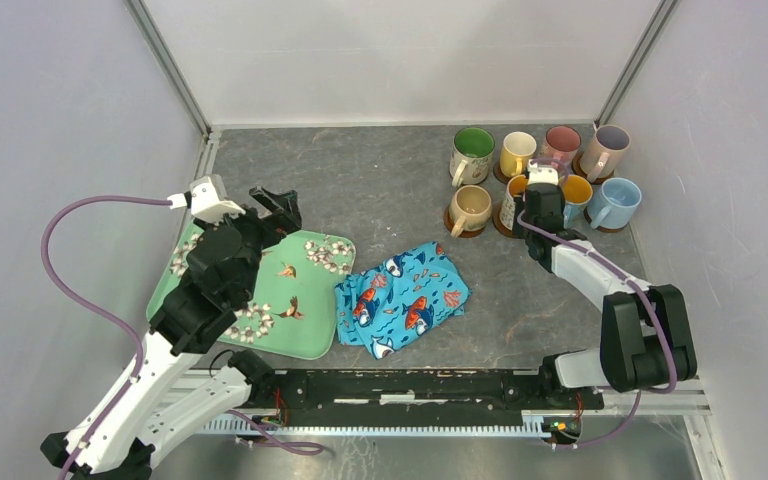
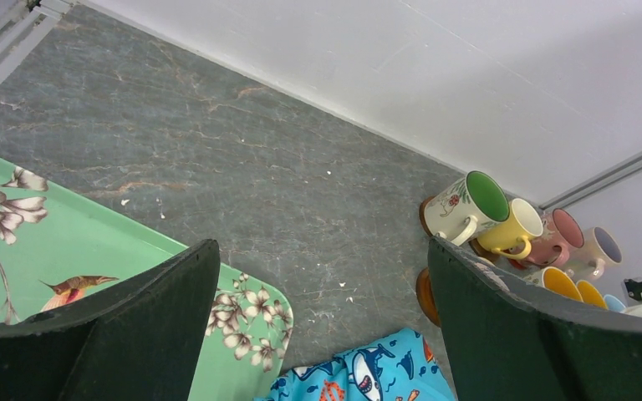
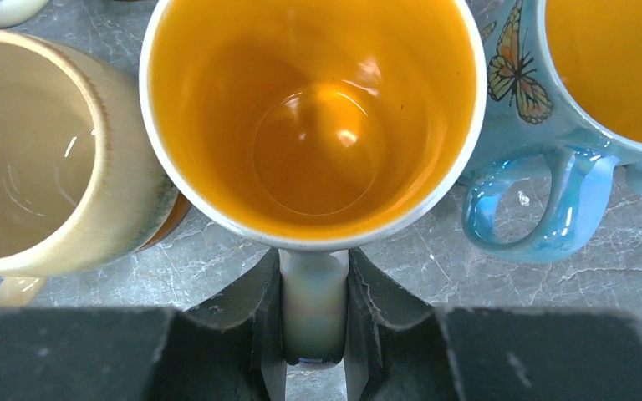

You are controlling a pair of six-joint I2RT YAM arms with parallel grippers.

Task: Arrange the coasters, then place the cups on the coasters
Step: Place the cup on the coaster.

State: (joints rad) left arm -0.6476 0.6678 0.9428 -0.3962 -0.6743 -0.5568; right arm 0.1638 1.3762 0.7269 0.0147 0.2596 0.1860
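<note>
1. The orange-lined mug (image 3: 313, 125) stood upright in the far-right cluster of mugs, with its handle toward your right arm.
2. Your right claw (image 3: 314, 276) was clamped on that handle, a finger on each side.
3. The beige mug (image 3: 33, 150) sat just beside it on the left, on a brown coaster (image 3: 167, 221). The butterfly mug (image 3: 552, 83) sat just beside it on the right.
4. I couldn't tell whether a coaster was under the held mug, as the rim hid it.
5. Step, as I judged it: you were setting a cup on its coaster, late in the task.
6. Next move called for parting the jaws, then backing straight out toward the near edge. There was little side room, and a swing could have knocked either neighbour.
7. Bare table (image 1: 380, 180) lay open to the left of the cluster. The cloth (image 1: 400, 295) lay nearer, well apart.
8. Your left claw (image 2: 322, 246) hung wide apart and empty over the far edge of the tray (image 1: 300, 300), far from the mugs.
</note>
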